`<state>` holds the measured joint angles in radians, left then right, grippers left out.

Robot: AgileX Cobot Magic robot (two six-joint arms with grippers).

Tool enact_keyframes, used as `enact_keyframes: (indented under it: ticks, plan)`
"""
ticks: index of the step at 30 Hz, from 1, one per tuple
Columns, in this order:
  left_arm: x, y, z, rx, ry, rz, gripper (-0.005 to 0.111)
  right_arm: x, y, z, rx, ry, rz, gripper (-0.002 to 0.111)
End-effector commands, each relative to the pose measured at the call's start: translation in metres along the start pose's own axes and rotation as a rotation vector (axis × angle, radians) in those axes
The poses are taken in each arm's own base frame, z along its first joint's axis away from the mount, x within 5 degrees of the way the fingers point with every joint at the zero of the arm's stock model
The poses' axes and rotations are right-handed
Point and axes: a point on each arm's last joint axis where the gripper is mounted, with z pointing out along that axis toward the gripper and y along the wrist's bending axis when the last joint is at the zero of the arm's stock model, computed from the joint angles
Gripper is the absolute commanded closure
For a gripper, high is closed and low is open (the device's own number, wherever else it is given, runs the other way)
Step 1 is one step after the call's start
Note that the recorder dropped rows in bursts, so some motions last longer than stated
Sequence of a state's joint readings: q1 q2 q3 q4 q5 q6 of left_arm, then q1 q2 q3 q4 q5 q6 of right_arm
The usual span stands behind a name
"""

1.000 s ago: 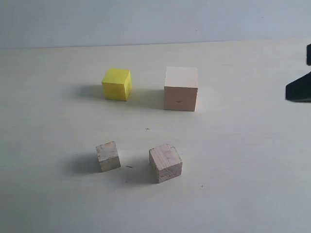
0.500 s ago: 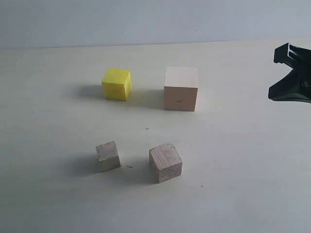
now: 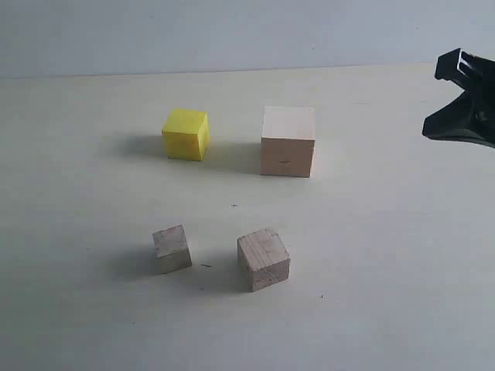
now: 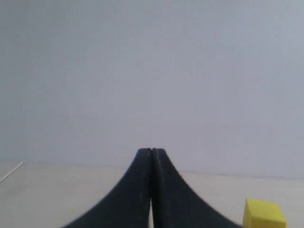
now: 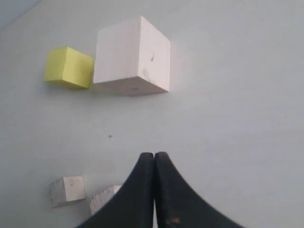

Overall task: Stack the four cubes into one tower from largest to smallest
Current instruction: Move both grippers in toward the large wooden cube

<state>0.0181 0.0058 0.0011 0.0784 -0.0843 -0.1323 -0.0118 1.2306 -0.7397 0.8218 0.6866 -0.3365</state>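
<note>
The right hand point(image 5: 154, 156) was fully closed, its two black fingers pressed together along their length, with nothing between them and nothing touching them. In the exterior view it showed as a dark shape at the right edge of the frame, in the upper part, raised off the tabletop point(image 3: 387, 255) and well apart from every cube. The left hand point(image 4: 151, 152) was closed in the same way (fingertips meeting in a thin seam) and empty; it did not appear in the exterior view, and its own camera showed the pale wall beyond the fingertips, a strip of the tabletop below it and the yellow cube point(image 3: 186, 134) at the lower right.

The nearest cube to the right hand in the exterior view was the largest cube point(image 3: 288, 141), pale wood, standing square a little right of centre in the upper half of the frame. The yellow cube sat to its left at about the same height in the frame, near it, with a clear gap between them. In the lower half were the two greyish bare-wood ones: the mid-sized greyish cube point(image 3: 264, 259) just right of centre, turned slightly on its base, and the smallest cube point(image 3: 172, 249) to its left, also turned and apart from it. All four rested singly on the tabletop, none on top of another.
</note>
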Motion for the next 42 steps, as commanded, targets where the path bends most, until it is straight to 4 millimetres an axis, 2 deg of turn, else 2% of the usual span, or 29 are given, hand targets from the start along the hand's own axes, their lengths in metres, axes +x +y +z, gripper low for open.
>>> enact_keyframes:
  ticks: [1, 5, 9, 12, 15, 18, 22, 24, 27, 30, 33, 36, 42]
  plan:
    - [-0.009, -0.002, -0.001, 0.02, -0.096, 0.008, 0.107, -0.013, 0.005, -0.001, -0.044, -0.12, -0.031, 0.108]
    - [-0.01, -0.002, -0.001, 0.021, -0.105, 0.017, 0.107, -0.02, 0.007, -0.002, -0.063, -0.201, -0.07, 0.108]
    - [-0.012, -0.002, -0.001, 0.033, -0.13, -0.109, 0.107, -0.024, 0.006, -0.003, -0.047, -0.25, -0.076, 0.108]
    - [-0.012, -0.002, -0.001, 0.034, -0.129, -0.129, 0.107, -0.024, 0.006, -0.003, -0.042, -0.253, -0.107, 0.108]
    - [-0.005, -0.002, 0.005, 0.026, -0.043, -0.172, 0.107, -0.026, 0.007, -0.004, -0.041, -0.257, -0.143, 0.108]
    - [-0.014, -0.003, 0.016, 0.025, 0.026, -0.212, 0.107, -0.034, 0.012, -0.006, -0.048, -0.276, -0.177, 0.108]
    - [-0.042, -0.009, 0.039, 0.067, 0.068, -0.223, 0.107, -0.053, 0.021, -0.007, -0.069, -0.281, -0.241, 0.108]
    - [-0.06, -0.016, 0.053, 0.133, 0.084, -0.154, 0.107, -0.062, 0.023, -0.002, -0.068, -0.272, -0.264, 0.108]
    - [-0.081, -0.031, 0.074, 0.278, 0.126, -0.071, 0.107, -0.074, 0.02, 0.013, -0.054, -0.213, -0.302, 0.108]
    - [-0.093, -0.052, 0.098, 0.486, 0.243, -0.049, 0.107, -0.082, 0.012, 0.034, -0.039, -0.127, -0.324, 0.108]
    - [-0.093, -0.069, 0.122, 0.666, 0.419, -0.094, 0.107, -0.084, 0.002, 0.057, -0.042, -0.05, -0.3, 0.108]
    - [-0.085, -0.08, 0.149, 0.785, 0.518, -0.139, 0.107, -0.084, -0.007, 0.077, -0.046, 0.013, -0.273, 0.108]
    - [-0.063, -0.088, 0.187, 0.87, 0.647, -0.201, 0.107, -0.082, -0.018, 0.096, -0.043, 0.063, -0.233, 0.108]
